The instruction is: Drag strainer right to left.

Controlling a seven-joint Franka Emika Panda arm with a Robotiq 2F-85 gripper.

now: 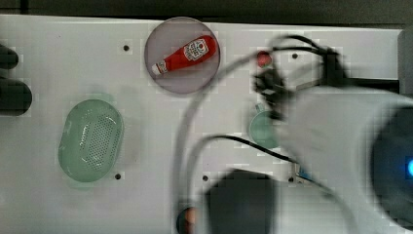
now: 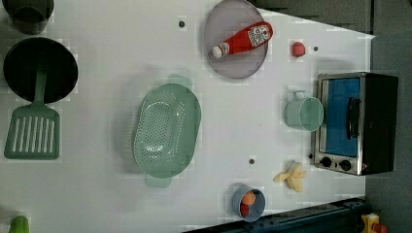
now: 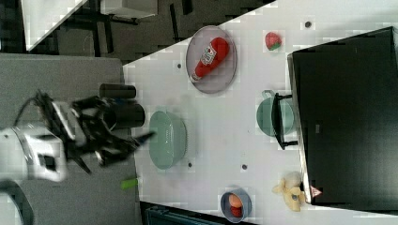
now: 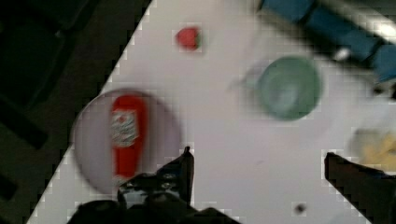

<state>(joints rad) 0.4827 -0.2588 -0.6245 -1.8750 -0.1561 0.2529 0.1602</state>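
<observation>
While the strainer (image 2: 166, 130) sits alone on the tabletop (image 2: 107, 48), toward the top view's left and well apart from the arm, the hand (image 4: 257, 163) hangs high with fingers spread wide; the approach seems barely begun, so next comes reaching its rim.

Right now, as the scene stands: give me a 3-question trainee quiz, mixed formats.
1. True or false: the ketchup bottle lies on the plate.
2. In the left view, what lies partly in the black pan? A) banana B) green spatula C) mug
3. Fill in: in the wrist view, the gripper has its fingers ____, with nothing between them.

Key: 1 true; 2 B; 3 open. The strainer stands untouched, apart from the mug.
</observation>
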